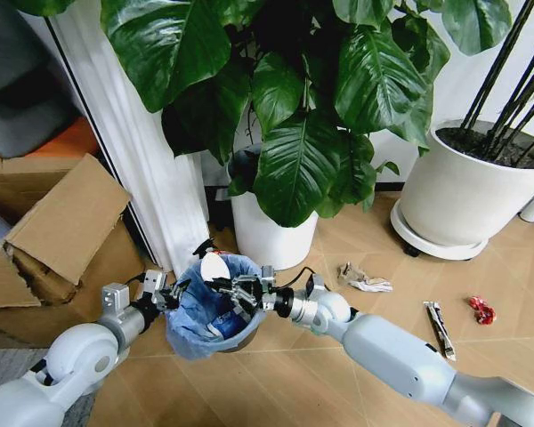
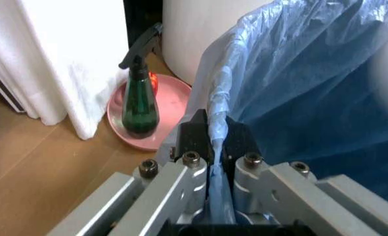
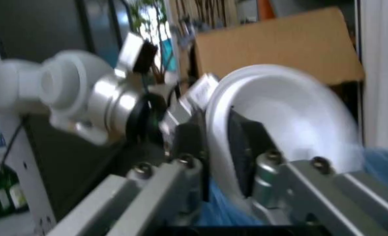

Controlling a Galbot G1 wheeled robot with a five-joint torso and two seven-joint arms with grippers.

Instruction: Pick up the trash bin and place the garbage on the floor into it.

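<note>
Gripping the bin (image 1: pixel 212 313) by its rim, the left end effector (image 1: pixel 166 292) is pinching the crinkly light blue bag between closed black fingers (image 2: pixel 195 137). The bin, small, round and dark, is hanging just above the chevron wooden floor (image 1: pixel 383 311), before a white plant pot (image 1: pixel 269 233). The right end effector (image 1: pixel 234 291) is reaching over the bin's mouth, clamping a smooth white bowl by its rim. On the floor to the right are lying a crumpled white tissue (image 1: pixel 363 279), a thin stick wrapper (image 1: pixel 440 329) and a crumpled red wrapper (image 1: pixel 481 309). A green spray bottle (image 2: pixel 140 101) is standing upright on a pink saucer (image 2: pixel 170 110) beside the pot.
</note>
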